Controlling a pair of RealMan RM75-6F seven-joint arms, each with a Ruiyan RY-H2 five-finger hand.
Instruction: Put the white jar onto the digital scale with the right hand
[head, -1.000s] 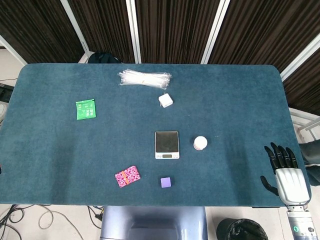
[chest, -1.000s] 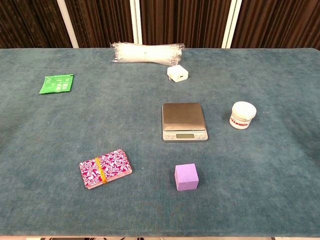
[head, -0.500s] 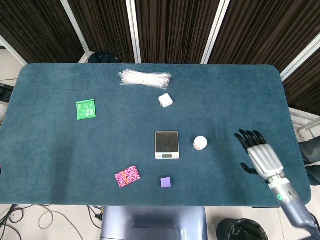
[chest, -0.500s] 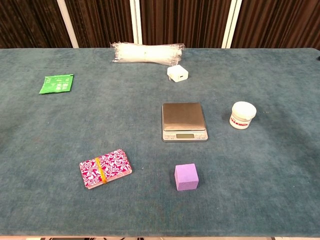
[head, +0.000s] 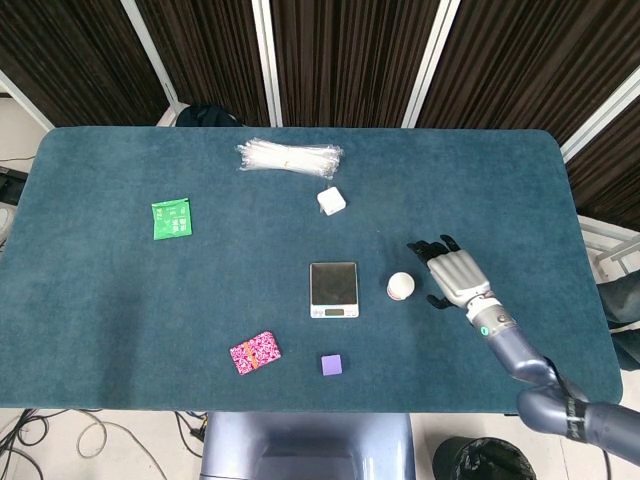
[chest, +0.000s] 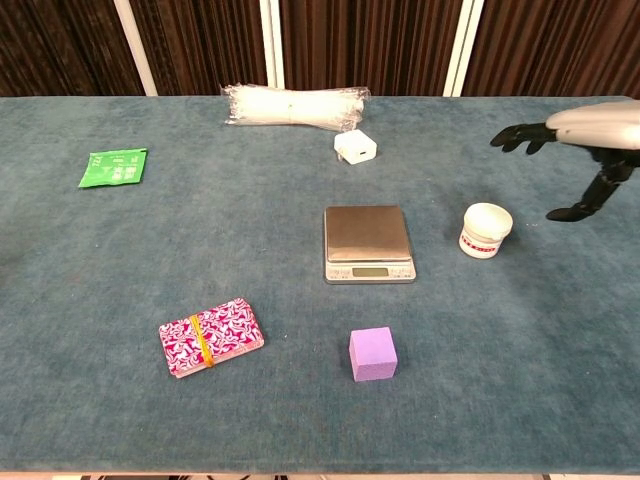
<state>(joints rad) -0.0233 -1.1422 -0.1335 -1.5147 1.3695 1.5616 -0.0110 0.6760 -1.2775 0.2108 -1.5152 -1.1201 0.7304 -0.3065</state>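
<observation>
The white jar (head: 400, 286) (chest: 485, 230) stands upright on the blue table, just right of the digital scale (head: 333, 289) (chest: 367, 243), whose steel plate is bare. My right hand (head: 452, 272) (chest: 585, 140) hovers a little to the right of the jar and above it, with fingers spread and nothing in them. A gap separates the hand from the jar. My left hand shows in neither view.
A purple cube (chest: 372, 354) and a pink patterned card pack (chest: 211, 336) lie near the front edge. A white charger (chest: 355, 148) and a bundle of clear straws (chest: 295, 105) sit at the back, a green packet (chest: 113, 167) at the left.
My right hand has swept in from the table's right front corner toward the jar and now appears in the chest view. Jar and scale have not moved.
</observation>
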